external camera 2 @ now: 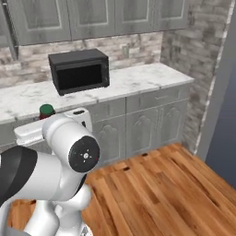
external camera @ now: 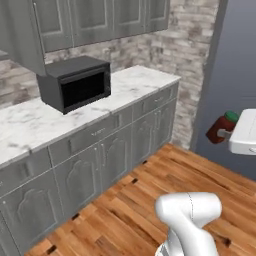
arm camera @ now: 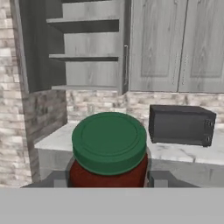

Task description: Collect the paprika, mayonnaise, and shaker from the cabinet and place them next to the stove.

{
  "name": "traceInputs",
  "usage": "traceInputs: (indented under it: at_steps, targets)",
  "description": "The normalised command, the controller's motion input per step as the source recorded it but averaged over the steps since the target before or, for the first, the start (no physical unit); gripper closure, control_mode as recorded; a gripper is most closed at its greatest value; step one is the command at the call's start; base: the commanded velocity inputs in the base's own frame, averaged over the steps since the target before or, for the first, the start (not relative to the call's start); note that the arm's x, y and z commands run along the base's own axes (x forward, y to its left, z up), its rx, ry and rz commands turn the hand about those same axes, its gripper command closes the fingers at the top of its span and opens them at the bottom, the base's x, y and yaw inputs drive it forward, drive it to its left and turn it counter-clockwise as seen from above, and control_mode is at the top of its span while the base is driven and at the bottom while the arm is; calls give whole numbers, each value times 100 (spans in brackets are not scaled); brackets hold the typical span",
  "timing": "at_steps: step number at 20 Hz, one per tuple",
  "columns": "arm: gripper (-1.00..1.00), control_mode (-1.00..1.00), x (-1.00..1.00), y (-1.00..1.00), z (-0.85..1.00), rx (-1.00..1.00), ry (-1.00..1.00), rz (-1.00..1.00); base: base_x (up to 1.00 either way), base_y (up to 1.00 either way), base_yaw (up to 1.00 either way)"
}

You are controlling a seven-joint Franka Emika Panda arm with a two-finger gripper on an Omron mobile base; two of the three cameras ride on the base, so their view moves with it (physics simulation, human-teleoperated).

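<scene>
My gripper [arm camera: 109, 180] is shut on the paprika [arm camera: 109, 151], a dark-red jar whose cap reads green here; a grey finger [arm camera: 59, 179] shows on each side of it. I hold the paprika [external camera: 221, 128] in the air over the wooden floor, well away from the counter. From the right base view, the paprika [external camera 2: 46, 111] peeks out just behind the arm's white link. The cabinet [arm camera: 83, 52] stands open at the upper left of the hand view, its grey shelves bare. The mayonnaise, the shaker and the stove are out of view.
A black microwave [external camera: 75, 82] [external camera 2: 79, 71] [arm camera: 181, 124] sits on the white marble counter [external camera: 140, 80]. Grey drawer cabinets [external camera: 100, 155] run below it. A brick wall [external camera: 192, 55] closes the corner, and wooden floor [external camera 2: 156, 184] lies open in front.
</scene>
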Motion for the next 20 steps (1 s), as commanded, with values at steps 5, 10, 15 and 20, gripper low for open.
traceInputs:
  at_steps: [5,10,15,20]
  targets:
    - [100,100,0,0,0,0,0,0,-30,-88,-38]
    - [100,100,0,0,0,0,0,0,-34,-91,-35]
    - [100,100,0,0,0,0,0,0,-32,-90,-35]
    - [100,100,0,0,0,0,0,0,-20,-98,-34]
